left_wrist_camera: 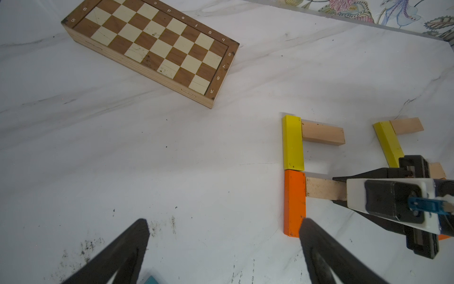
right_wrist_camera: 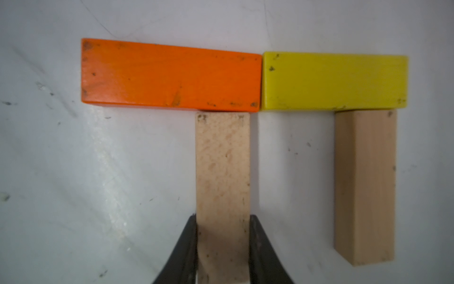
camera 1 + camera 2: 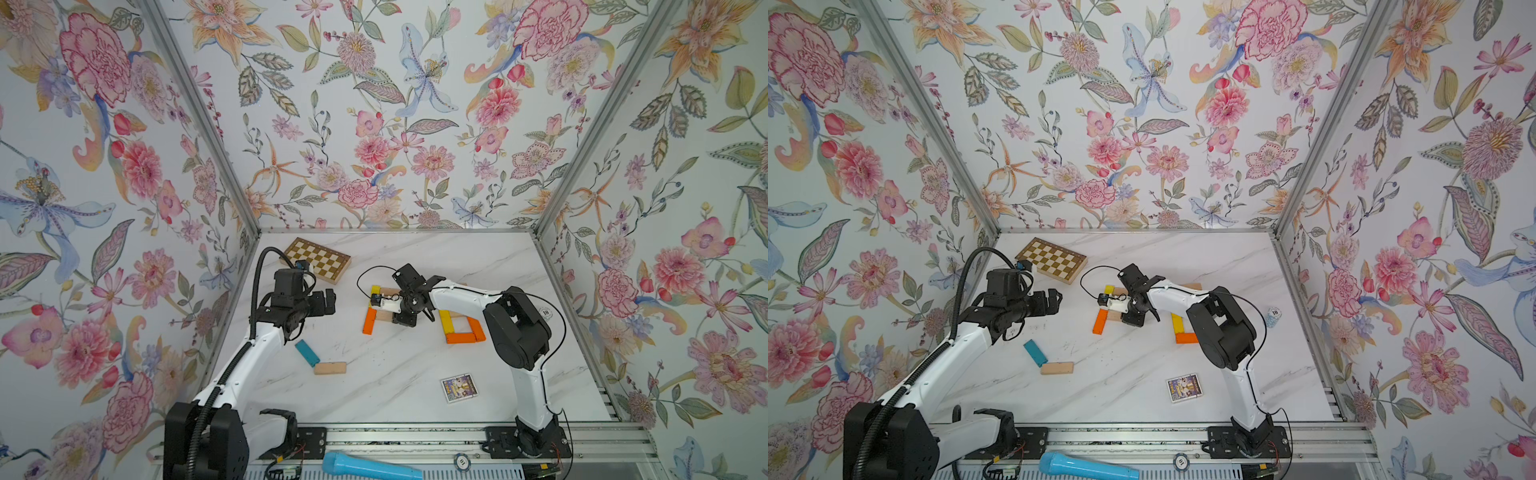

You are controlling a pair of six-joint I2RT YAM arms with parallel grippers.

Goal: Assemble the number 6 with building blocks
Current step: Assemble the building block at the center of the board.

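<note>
My right gripper (image 2: 223,217) is shut on the end of a beige plank (image 2: 222,162) lying flat. The plank's far end butts against the side of an orange plank (image 2: 172,73). A yellow plank (image 2: 334,81) continues the orange one end to end, and a second beige plank (image 2: 364,184) branches from it. In a top view this group (image 3: 376,305) sits mid-table under the right gripper (image 3: 399,320). My left gripper (image 1: 224,221) hangs open and empty over bare table, left of the orange plank (image 1: 293,196). A teal plank (image 3: 307,352) and a loose beige plank (image 3: 330,368) lie at the front left.
Another cluster of yellow (image 3: 446,322) and orange planks (image 3: 465,337) lies beside the right arm's elbow. A chequered board (image 3: 318,258) is at the back left, a picture card (image 3: 458,387) at the front right, a poker chip (image 3: 545,313) near the right wall. A blue microphone (image 3: 370,467) lies off the front rail.
</note>
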